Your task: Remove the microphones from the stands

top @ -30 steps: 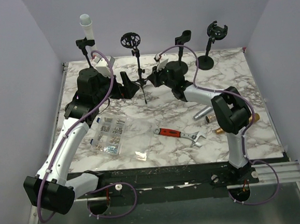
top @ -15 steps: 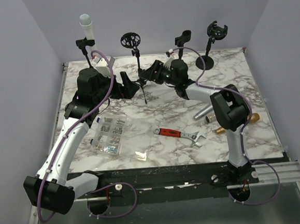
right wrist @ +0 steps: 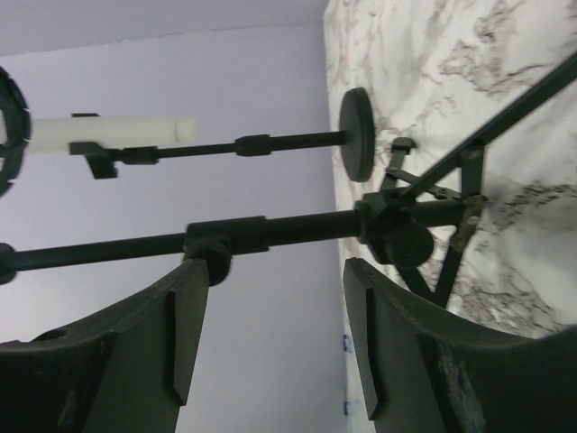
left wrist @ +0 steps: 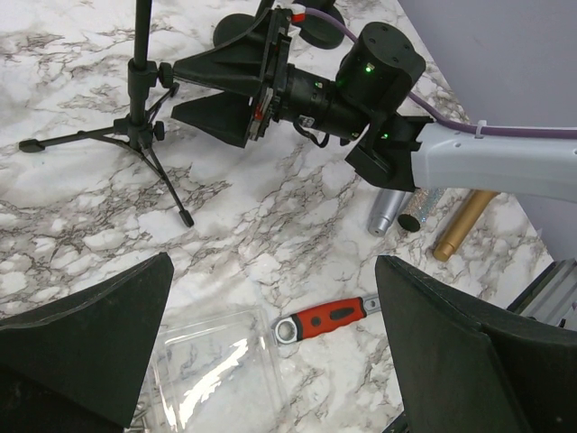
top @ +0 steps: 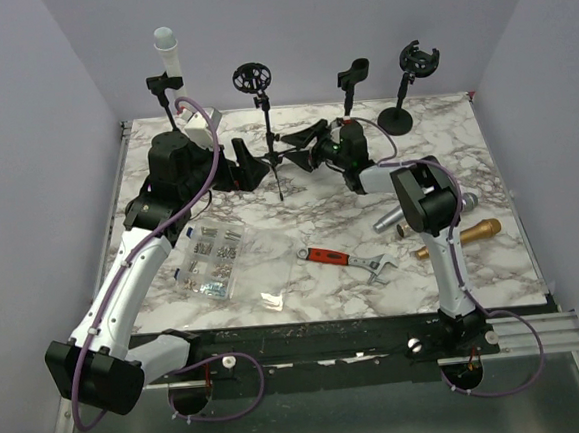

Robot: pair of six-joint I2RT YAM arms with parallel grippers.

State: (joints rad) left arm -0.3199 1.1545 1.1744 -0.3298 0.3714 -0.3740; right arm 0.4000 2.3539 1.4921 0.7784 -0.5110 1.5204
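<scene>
The white microphone (top: pixel 167 54) sits upright in the clip of a black stand (top: pixel 163 87) at the back left corner; in the right wrist view the microphone (right wrist: pixel 108 133) lies in its clip beyond the nearer pole. My right gripper (top: pixel 286 149) is open and points left at a tripod stand (top: pixel 266 128), whose pole (right wrist: pixel 270 230) crosses just past the fingertips of this gripper (right wrist: pixel 275 271). Nothing is between its jaws. My left gripper (top: pixel 237 166) hovers open and empty left of that tripod. From the left wrist, the left gripper (left wrist: pixel 270 271) looks down on the right gripper (left wrist: pixel 176 87).
Two more stands, a clip stand (top: pixel 351 75) and a round-base stand (top: pixel 395 120), rise at the back right. A silver microphone (top: pixel 425 211) and a gold one (top: pixel 462 235) lie at the right. A red-handled wrench (top: pixel 348 259) and a clear box of screws (top: pixel 209 258) lie in front.
My right gripper has gone from shut to open and turned almost in place beside the tripod stand. The left arm has not moved.
</scene>
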